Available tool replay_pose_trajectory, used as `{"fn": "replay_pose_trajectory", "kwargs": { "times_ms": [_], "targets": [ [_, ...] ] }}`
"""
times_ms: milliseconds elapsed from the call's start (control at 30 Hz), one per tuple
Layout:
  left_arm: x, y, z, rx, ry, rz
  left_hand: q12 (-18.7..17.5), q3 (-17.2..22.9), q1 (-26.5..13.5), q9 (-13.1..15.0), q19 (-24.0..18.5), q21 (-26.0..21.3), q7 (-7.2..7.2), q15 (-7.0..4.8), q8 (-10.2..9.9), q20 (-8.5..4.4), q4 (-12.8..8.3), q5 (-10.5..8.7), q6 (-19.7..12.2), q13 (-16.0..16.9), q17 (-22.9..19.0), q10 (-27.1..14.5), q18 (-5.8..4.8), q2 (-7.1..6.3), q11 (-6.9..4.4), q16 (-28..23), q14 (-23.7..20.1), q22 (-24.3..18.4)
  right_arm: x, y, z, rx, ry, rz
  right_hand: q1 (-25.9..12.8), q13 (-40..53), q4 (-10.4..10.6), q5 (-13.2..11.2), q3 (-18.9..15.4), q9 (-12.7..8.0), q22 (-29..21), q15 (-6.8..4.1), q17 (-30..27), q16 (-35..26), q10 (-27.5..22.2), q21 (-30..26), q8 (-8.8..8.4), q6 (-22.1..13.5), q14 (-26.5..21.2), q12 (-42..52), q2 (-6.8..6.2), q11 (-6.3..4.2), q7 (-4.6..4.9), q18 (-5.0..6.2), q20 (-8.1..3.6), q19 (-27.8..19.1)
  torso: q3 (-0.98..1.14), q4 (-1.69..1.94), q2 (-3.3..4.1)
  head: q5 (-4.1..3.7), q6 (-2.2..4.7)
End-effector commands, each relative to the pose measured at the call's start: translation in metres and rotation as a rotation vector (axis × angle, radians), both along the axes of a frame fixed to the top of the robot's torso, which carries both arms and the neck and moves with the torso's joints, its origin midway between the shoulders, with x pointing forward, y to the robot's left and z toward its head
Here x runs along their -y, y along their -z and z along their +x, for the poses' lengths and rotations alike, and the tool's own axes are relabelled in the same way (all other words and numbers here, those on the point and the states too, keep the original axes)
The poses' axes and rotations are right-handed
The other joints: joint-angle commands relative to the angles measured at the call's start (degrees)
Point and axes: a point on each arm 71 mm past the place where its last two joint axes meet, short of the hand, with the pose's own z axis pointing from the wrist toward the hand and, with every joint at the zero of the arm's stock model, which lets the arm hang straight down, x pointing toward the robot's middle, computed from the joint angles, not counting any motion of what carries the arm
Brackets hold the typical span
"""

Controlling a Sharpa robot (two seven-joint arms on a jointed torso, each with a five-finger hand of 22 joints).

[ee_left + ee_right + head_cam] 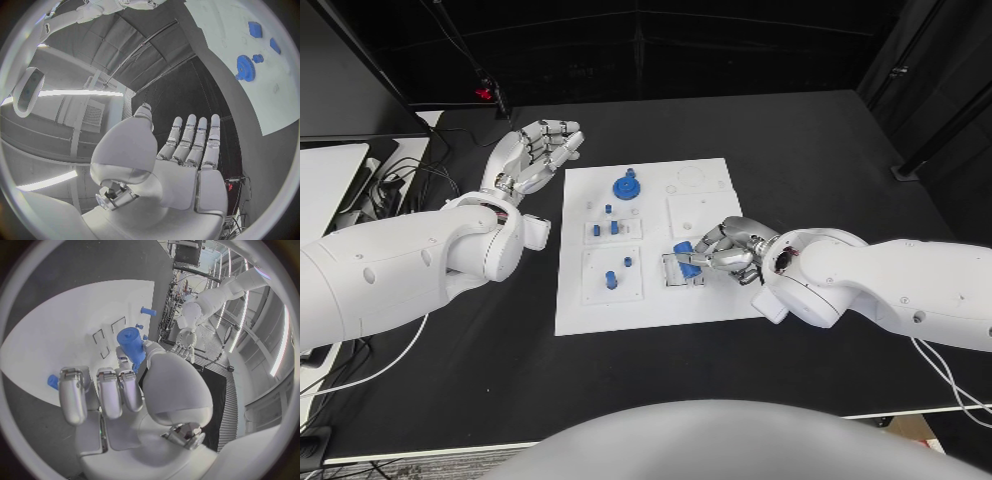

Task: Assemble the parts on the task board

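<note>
Right hand holds a blue part over the task board

The right hand (pixel 717 250) grips a blue cylindrical part (pixel 132 342) (thumb against its side) above the task board (pixel 704 300), toward the board's right edge. The left hand (pixel 538 148) hovers just beyond the board's far-left corner, fingers straight and apart, holding nothing. A blue gear (pixel 627 186) sits near the board's far edge, small blue pegs (pixel 616 229) at its middle.

Bare black surface (pixel 776 150) lies open beyond and right of the task board (pixel 603 315). On the board, the blue gear (pixel 627 187) and upright blue pegs (pixel 610 229) crowd its left half; the right hand (pixel 711 252) covers the middle right.
</note>
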Motion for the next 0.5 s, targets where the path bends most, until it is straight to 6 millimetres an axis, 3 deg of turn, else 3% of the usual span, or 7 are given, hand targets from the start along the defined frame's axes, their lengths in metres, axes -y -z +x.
{"fn": "replay_pose_trajectory", "kwargs": {
  "times_ms": [33, 500],
  "targets": [
    [0.0016, -0.0044, -0.0013, 0.052, 0.023, -0.018, 0.37, -0.46, 0.02, -0.09, 0.24, 0.32, 7.91, 0.01, 0.25, 0.0, -0.01, 0.22, -0.43, -0.08, -0.09, -0.42, -0.87, 0.78, 0.13, 0.34, -0.42, -0.09, -0.0015, 0.0013, 0.0002, -0.011, -0.018, -0.055, -0.67, 15.08, 0.47, 0.11, -0.05, 0.1, 15.09, -0.39, 15.08, 0.14, 5.95, 0.19, -0.36, 2.72, 5.96, 0.14, 0.16, -0.16, -2.25, -0.85, -0.43, 5.97, 0.0, -0.01, 0.02, 0.12, 0.0],
    [0.0008, -0.0038, -0.0014, 0.05, 0.021, -0.017, 0.37, -0.46, 0.02, -0.09, 0.24, 0.32, 7.91, 0.01, 0.25, 0.0, -0.01, 0.22, -0.43, -0.08, -0.09, -0.42, -0.87, 0.78, 0.13, 0.34, -0.42, -0.09, -0.0094, 0.0026, 0.0015, -0.001, -0.039, -0.107, -1.45, 15.08, 0.98, 0.02, -0.98, 0.15, 15.09, -0.34, 15.08, 0.14, 5.95, 0.19, -0.84, 2.85, 5.96, 0.14, 0.21, -0.11, -2.18, -0.85, -0.38, 5.97, -0.02, 0.07, -0.01, 0.03, 0.0]
  ]
}}
